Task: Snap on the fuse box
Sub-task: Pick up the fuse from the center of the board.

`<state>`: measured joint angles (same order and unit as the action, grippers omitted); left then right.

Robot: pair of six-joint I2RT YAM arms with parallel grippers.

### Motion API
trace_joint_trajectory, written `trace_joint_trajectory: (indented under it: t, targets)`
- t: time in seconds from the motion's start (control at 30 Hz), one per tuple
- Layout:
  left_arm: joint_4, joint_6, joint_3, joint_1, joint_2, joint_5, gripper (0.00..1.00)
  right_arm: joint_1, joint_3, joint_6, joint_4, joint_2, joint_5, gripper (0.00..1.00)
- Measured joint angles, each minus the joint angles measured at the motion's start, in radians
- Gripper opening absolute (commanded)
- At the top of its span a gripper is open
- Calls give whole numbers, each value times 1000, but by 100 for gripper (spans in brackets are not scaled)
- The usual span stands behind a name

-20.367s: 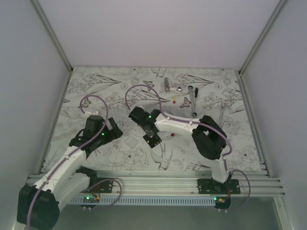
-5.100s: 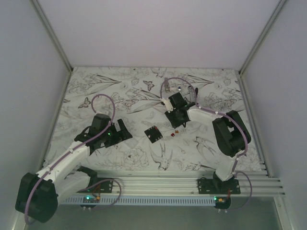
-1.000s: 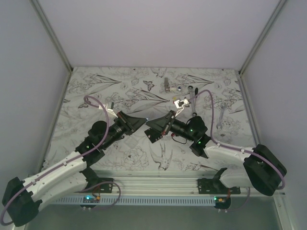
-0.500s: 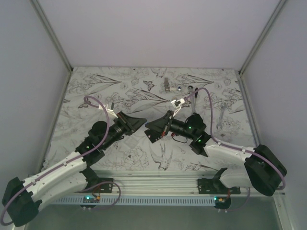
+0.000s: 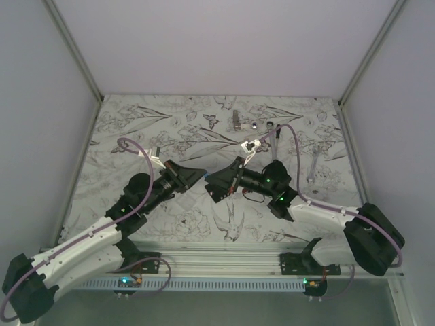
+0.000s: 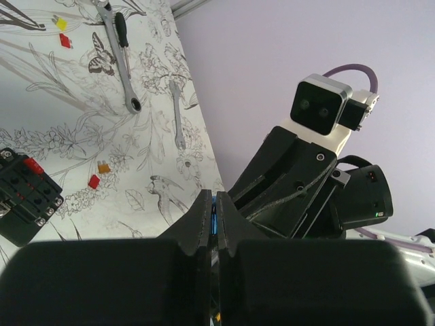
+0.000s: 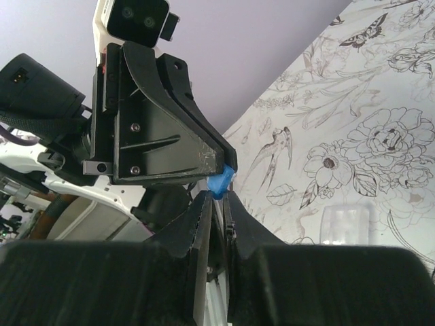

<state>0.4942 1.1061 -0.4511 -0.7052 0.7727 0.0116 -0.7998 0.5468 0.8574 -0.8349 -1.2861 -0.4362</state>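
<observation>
The fuse box [image 6: 26,204], a small black block with red fuses in its slots, lies on the flowered mat. In the top view the fuse box [image 5: 216,195] sits partly under the right arm's fingers. My two grippers meet tip to tip just above and left of it. The left gripper [image 6: 214,197] [image 5: 201,173] is shut on a small blue fuse [image 6: 215,206]. In the right wrist view that blue fuse [image 7: 221,182] sticks out of the left fingertips and touches the tips of my right gripper [image 7: 216,195] [image 5: 209,179]. The right jaws stand a narrow gap apart.
A silver ratchet wrench [image 6: 126,81] and a small spanner [image 6: 177,115] [image 5: 314,166] lie on the far right of the mat. Loose red [image 6: 94,181], orange [image 6: 103,166] and yellow [image 6: 61,22] fuses are scattered nearby. A clear plastic piece [image 7: 346,224] rests on the mat.
The left jaws have closed onto the blue fuse and the right jaws have parted slightly around it. Both arms have stayed almost in place.
</observation>
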Motion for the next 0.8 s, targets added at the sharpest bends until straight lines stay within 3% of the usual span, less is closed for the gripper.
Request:
trace_joint_trajectory:
  t: [0.8]
  targets:
    - [9, 5, 0, 5, -22, -8, 0, 4, 0, 101, -113, -37, 2, 21]
